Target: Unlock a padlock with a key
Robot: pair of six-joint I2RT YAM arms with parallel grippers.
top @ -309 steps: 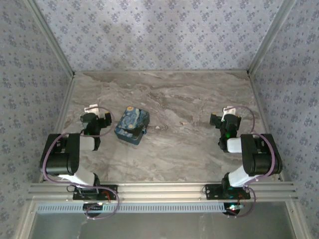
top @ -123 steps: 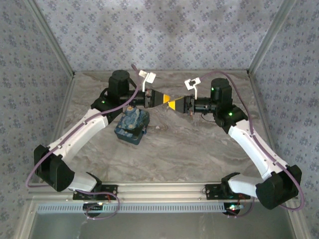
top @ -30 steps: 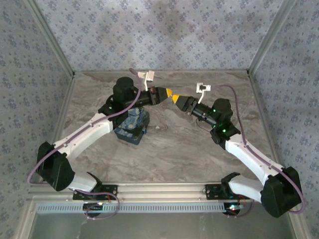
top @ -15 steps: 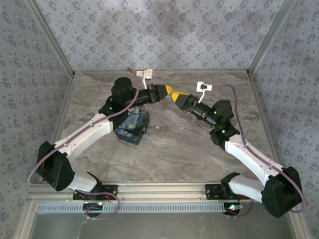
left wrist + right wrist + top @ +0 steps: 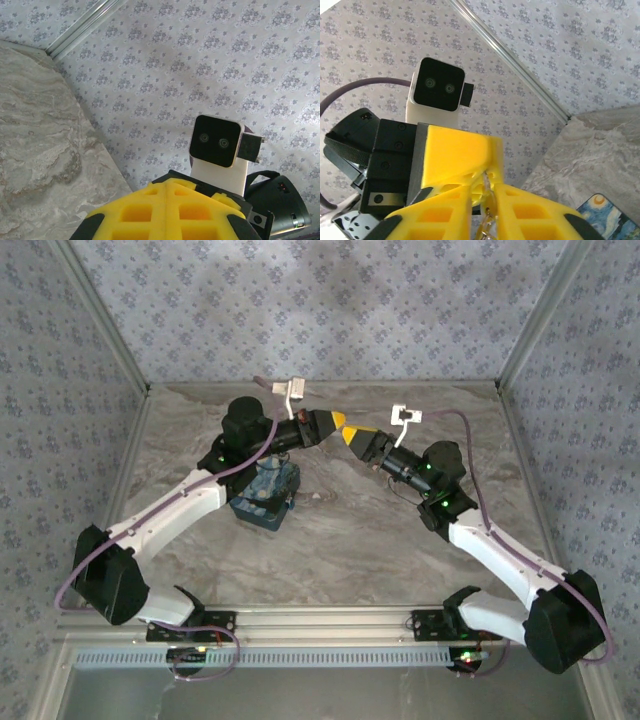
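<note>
Risk, judged: slip at handover drops piece to grey marbled tabletop (image 5: 330, 550) well below, or onto blue night-sky-print tin box (image 5: 262, 492). Cause: both arms meet nose to nose in mid-air; push or misalignment could twist it loose. Left yellow-fingered gripper (image 5: 337, 421) pressed together, nothing seen inside. Right yellow-fingered gripper (image 5: 353, 433) pinching tiny brass-coloured metal padlock (image 5: 487, 200), mostly hidden, in slit between right fingertips, just beside left tip.

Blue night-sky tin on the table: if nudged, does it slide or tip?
Probably slides rather than tips: the tin sits low and flat on the smooth marble-look table. Likely rigid, fairly light, judging by its boxy printed shell.
</note>
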